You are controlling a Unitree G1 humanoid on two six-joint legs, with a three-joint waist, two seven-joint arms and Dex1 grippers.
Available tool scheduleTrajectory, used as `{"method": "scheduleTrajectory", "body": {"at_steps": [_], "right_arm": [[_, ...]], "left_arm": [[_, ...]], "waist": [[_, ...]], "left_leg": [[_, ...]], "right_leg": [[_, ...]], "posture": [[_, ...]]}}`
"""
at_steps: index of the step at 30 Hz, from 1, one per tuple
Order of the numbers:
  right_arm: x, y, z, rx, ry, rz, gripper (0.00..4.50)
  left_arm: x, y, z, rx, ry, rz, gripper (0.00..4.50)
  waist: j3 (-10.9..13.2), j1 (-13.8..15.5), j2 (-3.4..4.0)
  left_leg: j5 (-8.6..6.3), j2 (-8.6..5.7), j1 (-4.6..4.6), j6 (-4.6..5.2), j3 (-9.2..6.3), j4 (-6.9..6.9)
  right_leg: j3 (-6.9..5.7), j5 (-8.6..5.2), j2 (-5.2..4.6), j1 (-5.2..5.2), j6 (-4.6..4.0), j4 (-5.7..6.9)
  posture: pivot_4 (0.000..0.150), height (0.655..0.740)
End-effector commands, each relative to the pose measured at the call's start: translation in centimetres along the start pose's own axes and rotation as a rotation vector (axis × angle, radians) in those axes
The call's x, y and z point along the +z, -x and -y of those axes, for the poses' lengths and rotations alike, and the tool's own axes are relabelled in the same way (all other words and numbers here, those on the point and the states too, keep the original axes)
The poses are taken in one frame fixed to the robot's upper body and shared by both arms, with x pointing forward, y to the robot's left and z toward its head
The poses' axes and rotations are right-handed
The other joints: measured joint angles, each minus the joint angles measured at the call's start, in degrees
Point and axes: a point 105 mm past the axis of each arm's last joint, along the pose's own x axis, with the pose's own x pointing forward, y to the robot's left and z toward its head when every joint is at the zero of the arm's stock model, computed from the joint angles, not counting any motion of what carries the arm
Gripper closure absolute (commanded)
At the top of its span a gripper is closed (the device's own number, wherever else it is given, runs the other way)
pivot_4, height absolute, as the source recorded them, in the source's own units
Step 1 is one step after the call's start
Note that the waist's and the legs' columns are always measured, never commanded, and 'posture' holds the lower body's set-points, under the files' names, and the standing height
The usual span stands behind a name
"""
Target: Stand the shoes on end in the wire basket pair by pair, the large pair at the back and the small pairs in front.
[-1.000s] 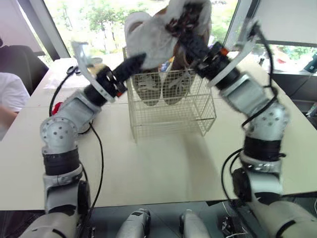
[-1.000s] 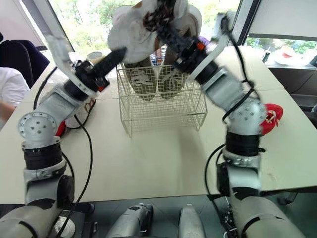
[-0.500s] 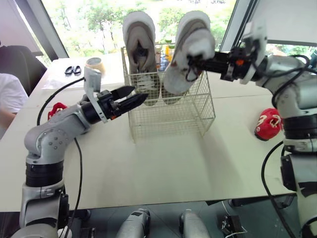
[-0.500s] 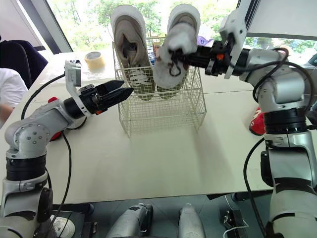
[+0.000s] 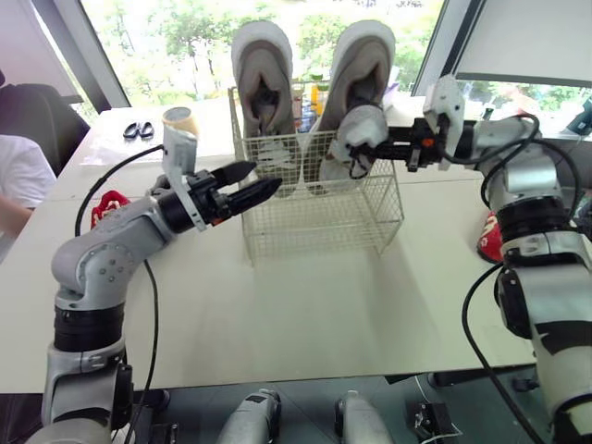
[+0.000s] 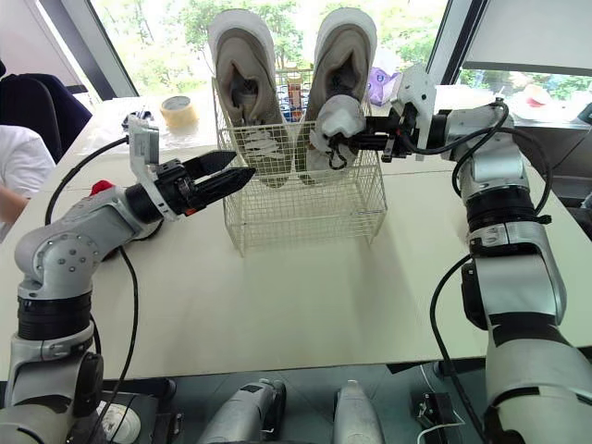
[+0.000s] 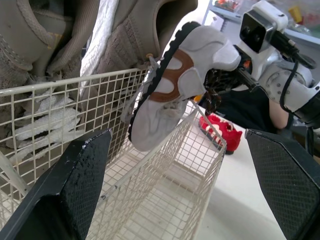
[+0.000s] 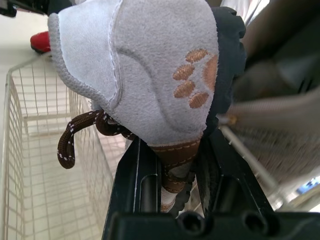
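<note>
A white wire basket (image 5: 314, 222) stands mid-table. Two large beige shoes (image 5: 262, 74) (image 5: 363, 65) stand on end along its back. My right gripper (image 5: 393, 146) is shut on a small grey shoe (image 5: 356, 139) with brown laces and a paw print. The shoe hangs at rim height over the basket's right half, just in front of the right large shoe. In the left wrist view its side (image 7: 185, 85) faces the camera. My left gripper (image 5: 264, 180) is open and empty at the basket's left front corner. It does not touch the wire.
A small red shoe (image 5: 109, 202) lies on the table to the left, behind my left arm. Another red shoe (image 5: 490, 242) lies to the right. A tape roll (image 6: 176, 111) and scissors (image 5: 134, 129) sit at the back left. A person's white sleeve (image 5: 18, 185) shows at the left edge.
My right gripper has brought the small grey shoe down from above the large shoes to the basket's rim. My left gripper has pulled back from the shoes to the basket's left side.
</note>
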Motion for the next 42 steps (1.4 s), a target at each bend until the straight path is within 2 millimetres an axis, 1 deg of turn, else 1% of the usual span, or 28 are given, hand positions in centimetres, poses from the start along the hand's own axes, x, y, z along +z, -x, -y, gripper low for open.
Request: {"method": "scheduleTrajectory", "body": {"at_steps": [1, 2, 4, 5, 6, 9, 10, 11, 15, 18, 20, 23, 26, 28, 30, 33, 35, 38, 39, 42], "right_arm": [[1.5, 0.4, 0.9, -0.039, 0.026, 0.055, 4.02], [1.2, 0.5, 0.8, -0.039, 0.019, 0.052, 4.02], [0.9, 0.6, 0.8, -0.041, 0.009, 0.052, 3.00], [0.8, 0.6, 0.7, -0.043, 0.006, 0.054, 2.69], [0.8, 0.7, 0.7, -0.048, 0.010, 0.059, 2.21], [1.1, 1.2, 0.5, -0.067, 0.046, 0.064, 0.72], [1.2, 1.3, 0.4, -0.072, 0.057, 0.064, 0.15], [1.2, 1.6, 0.2, -0.076, 0.073, 0.057, 0.03], [1.2, 2.5, -0.7, -0.097, 0.141, 0.012, 0.03], [1.7, 3.4, -1.1, -0.126, 0.166, 0.000, 0.03], [2.6, 4.2, -1.2, -0.156, 0.186, 0.006, 0.03], [4.7, 5.1, -2.0, -0.178, 0.202, 0.029, 0.03], [7.1, 4.7, -4.1, -0.115, 0.182, 0.077, 0.03], [7.9, 4.2, -5.4, -0.071, 0.158, 0.092, 0.03], [9.1, 3.2, -7.7, 0.031, 0.122, 0.120, 0.03], [10.5, 2.3, -9.7, 0.113, 0.087, 0.162, 0.03], [11.3, 1.9, -10.5, 0.144, 0.070, 0.191, 0.03], [11.6, 1.5, -10.8, 0.153, 0.058, 0.207, 0.03], [11.7, 1.4, -10.8, 0.151, 0.055, 0.209, 0.03], [11.5, 1.3, -10.9, 0.142, 0.046, 0.209, 0.03]], "left_arm": [[1.2, -0.2, 0.9, -0.035, -0.053, 0.036, 0.10], [1.2, -0.2, 1.0, -0.037, -0.052, 0.038, 0.10], [1.2, -0.3, 1.0, -0.038, -0.051, 0.039, 0.00], [1.2, -0.3, 1.0, -0.038, -0.051, 0.038, 0.00], [1.2, -0.3, 1.0, -0.039, -0.051, 0.036, 0.00], [1.2, -0.3, 1.0, -0.039, -0.053, 0.031, 0.00], [1.2, -0.2, 1.0, -0.039, -0.056, 0.028, 0.00], [1.2, -0.1, 0.9, -0.038, -0.058, 0.024, 0.00], [1.3, 0.1, 0.9, -0.036, -0.066, 0.014, 0.00], [1.3, 0.4, 1.0, -0.029, -0.073, 0.007, 0.00], [1.4, 0.7, 0.8, -0.007, -0.088, -0.004, 0.00], [1.8, 1.5, 0.1, 0.068, -0.119, -0.011, 0.00], [2.6, 2.6, -2.2, 0.261, -0.182, -0.039, 0.00], [2.9, 3.2, -3.6, 0.364, -0.216, -0.062, 0.00], [3.5, 4.7, -6.6, 0.578, -0.241, -0.108, 0.00], [3.5, 6.9, -9.5, 0.800, -0.235, -0.187, 0.00], [2.9, 8.4, -11.1, 0.917, -0.249, -0.267, 0.00], [1.7, 10.3, -13.3, 1.045, -0.227, -0.335, 0.00], [1.4, 10.7, -13.9, 1.066, -0.214, -0.346, 0.00], [0.6, 10.9, -15.2, 1.085, -0.187, -0.374, 0.00]], "waist": [[0.00, 0.00, 0.00], [0.00, -0.01, 0.00], [0.00, -0.04, 0.01], [0.00, -0.04, 0.00], [0.00, -0.02, 0.00], [0.00, 0.00, 0.00], [0.00, 0.01, 0.00], [0.00, 0.02, 0.01], [0.00, 0.11, 0.00], [0.00, 0.19, 0.00], [0.00, 0.22, 0.00], [0.00, 0.19, 0.01], [0.00, 0.08, 0.01], [0.00, 0.14, 0.00], [0.00, 0.37, 0.00], [0.00, 0.44, 0.00], [0.00, 0.41, 0.00], [0.00, 0.40, 0.00], [-0.01, 0.44, -0.01], [0.00, 0.62, -0.04]], "left_leg": [[0.00, 0.00, 0.00, 0.00, 0.00, 0.00], [0.00, 0.00, 0.00, -0.01, 0.00, -0.01], [0.00, 0.00, 0.00, -0.01, 0.00, -0.01], [0.00, 0.00, 0.00, -0.01, 0.00, -0.01], [0.00, 0.00, 0.00, -0.01, 0.00, -0.01], [0.00, 0.00, 0.00, -0.01, -0.01, 0.00], [0.00, 0.00, 0.00, -0.01, -0.01, 0.00], [0.00, 0.00, 0.00, -0.01, -0.01, 0.00], [0.00, 0.00, 0.00, -0.01, -0.01, 0.01], [0.00, -0.01, 0.00, -0.01, -0.01, 0.02], [0.00, -0.01, 0.00, 0.00, -0.01, 0.03], [-0.01, 0.00, 0.00, 0.01, -0.01, 0.01], [-0.04, 0.01, 0.00, 0.06, -0.01, -0.02], [-0.09, 0.04, 0.00, 0.14, -0.01, -0.02], [-0.15, 0.04, 0.01, 0.25, -0.02, 0.02], [-0.16, 0.02, 0.00, 0.26, -0.04, 0.04], [-0.17, 0.00, 0.00, 0.27, -0.04, 0.04], [-0.17, 0.00, 0.00, 0.28, -0.04, 0.01], [-0.17, 0.00, 0.00, 0.28, -0.04, 0.02], [-0.17, 0.00, 0.00, 0.27, -0.05, 0.05]], "right_leg": [[0.00, 0.00, 0.00, 0.00, 0.00, 0.00], [0.00, 0.00, 0.00, -0.01, 0.00, 0.00], [0.00, 0.00, 0.00, -0.01, 0.00, 0.00], [0.00, 0.00, 0.00, -0.01, 0.00, 0.00], [0.00, 0.00, 0.00, -0.01, 0.00, 0.00], [0.00, 0.00, 0.00, 0.00, 0.00, 0.00], [0.00, 0.00, 0.00, 0.00, 0.00, 0.00], [0.00, 0.00, 0.00, 0.00, 0.00, 0.01], [0.00, 0.00, 0.00, -0.01, 0.00, 0.02], [0.00, 0.00, 0.00, 0.00, 0.00, 0.02], [0.00, 0.00, -0.01, 0.00, 0.00, 0.02], [0.02, 0.00, -0.02, -0.01, 0.00, 0.02], [0.03, 0.00, -0.02, -0.03, 0.00, 0.02], [0.03, 0.00, -0.01, -0.03, 0.00, 0.02], [0.02, 0.00, -0.01, 0.00, -0.01, 0.03], [0.01, 0.01, -0.02, 0.02, 0.00, 0.02], [0.01, 0.01, -0.03, 0.02, 0.00, 0.03], [0.00, 0.01, -0.02, -0.01, 0.00, 0.03], [0.00, 0.01, -0.02, -0.01, 0.00, 0.03], [-0.02, 0.01, -0.02, 0.01, 0.00, 0.04]], "posture": [[0.150, 0.7400], [0.150, 0.7400], [0.150, 0.7400], [0.150, 0.7400], [0.150, 0.7400], [0.150, 0.7400], [0.150, 0.7400], [0.150, 0.7400], [0.150, 0.7400], [0.150, 0.7400], [0.150, 0.7400], [0.150, 0.7400], [0.150, 0.7400], [0.150, 0.7400], [0.150, 0.7400], [0.150, 0.7400], [0.150, 0.7400], [0.150, 0.7400], [0.150, 0.7400], [0.150, 0.7400]]}}
